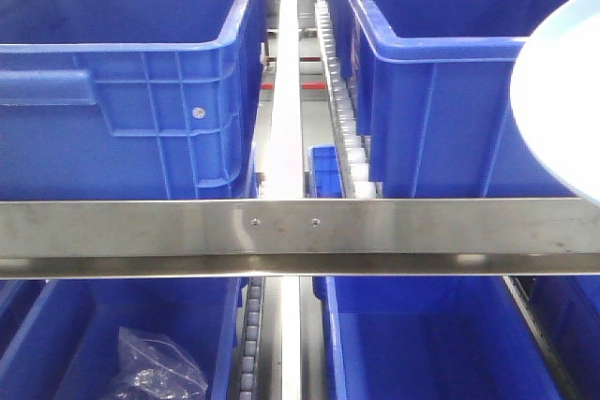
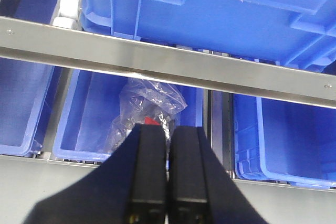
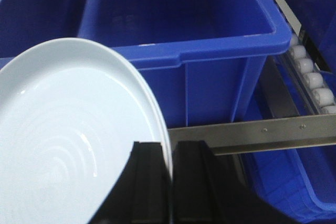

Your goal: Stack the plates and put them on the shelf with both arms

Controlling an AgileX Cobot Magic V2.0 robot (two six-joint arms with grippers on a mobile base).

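Closest to the right wrist camera, the right pincer (image 3: pixel 170 182) pinches the rim of the plates (image 3: pixel 73 140), its two black fingers (image 3: pixel 147 182) set on either side of the edge. Two thin rims show one against the other there, so the pair looks stacked, tilted up and held in the air in front of a large blue bin (image 3: pixel 178 30). Beyond the pincer a steel shelf rail (image 3: pixel 262 129) runs across, with white rollers (image 3: pixel 315 82) along the bin's right side.

From the front view, only a pale curved part of the plates (image 1: pixel 558 100) shows at the right edge, above the steel rail (image 1: pixel 300 227) and before the right-hand blue bin (image 1: pixel 441 91). A second big bin (image 1: pixel 122 91) sits to the left, a white roller track (image 1: pixel 286 100) between them.

Over at the left wrist, the left pincer (image 2: pixel 168 177) is pressed together, holding nothing. Past it, below the rail (image 2: pixel 157 61), a lower bin (image 2: pixel 89 114) holds a crumpled clear plastic bag (image 2: pixel 149 106).
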